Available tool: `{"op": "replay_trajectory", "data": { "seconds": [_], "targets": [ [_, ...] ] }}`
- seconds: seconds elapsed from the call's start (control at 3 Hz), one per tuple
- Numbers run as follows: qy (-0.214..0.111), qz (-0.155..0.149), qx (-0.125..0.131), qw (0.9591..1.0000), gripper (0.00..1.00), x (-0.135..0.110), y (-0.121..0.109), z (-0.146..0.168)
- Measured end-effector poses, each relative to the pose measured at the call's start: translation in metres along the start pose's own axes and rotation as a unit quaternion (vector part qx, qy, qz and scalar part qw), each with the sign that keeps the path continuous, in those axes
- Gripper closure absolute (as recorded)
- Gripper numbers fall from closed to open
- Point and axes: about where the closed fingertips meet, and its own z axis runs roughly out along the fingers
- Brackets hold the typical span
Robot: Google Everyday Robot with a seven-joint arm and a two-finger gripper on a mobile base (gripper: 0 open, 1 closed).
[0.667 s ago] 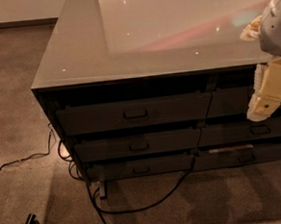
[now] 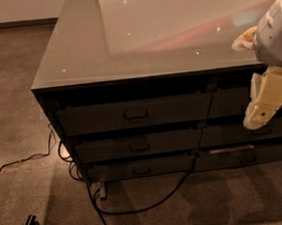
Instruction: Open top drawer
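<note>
A brown carpeted floor [image 2: 20,118] surrounded a low dark cabinet [image 2: 47,105] capped by a glossy grey-brown slab [image 2: 74,56] that threw back pink and white glare. The top drawer [image 2: 93,118], a wide dark grey flat front, sat closed directly under that slab, with its small rectangular loop handle [image 2: 135,115] at the centre. Below the top drawer lay two shallower dark drawer fronts [image 2: 105,150] with like handles. Black cables [image 2: 138,207] trailed over the carpet further below it.

The cream-coloured gripper [image 2: 257,118] hung well to the right of the top drawer, pointing down in front of the neighbouring column of fronts. It was released, not clenched.

The likeliest slip looked to be a wrong target. The gripper hung nearer the right-hand fronts and low enough that it could have met a shallower handle instead. The loop seemed small and close to the front, so a slightly off approach could have glanced off or caught only its edge. The slab overhung the top drawer, so coming in high risked a knock. A sideways pull might have jammed the drawer.
</note>
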Motion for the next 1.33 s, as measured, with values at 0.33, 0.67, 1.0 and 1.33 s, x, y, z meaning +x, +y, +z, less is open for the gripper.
{"op": "replay_trajectory", "data": {
  "seconds": [0.33, 0.67, 1.0, 1.33],
  "targets": [
    [-0.036, -0.028, -0.04, 0.9982, 0.0, -0.027, 0.002, 0.046],
    [-0.049, -0.064, -0.072, 0.9941, 0.0, -0.073, 0.002, 0.106],
    [-0.049, -0.064, -0.072, 0.9941, 0.0, -0.073, 0.002, 0.106],
    [-0.065, -0.064, -0.076, 0.993, 0.0, -0.073, 0.001, 0.109]
  ]
}}
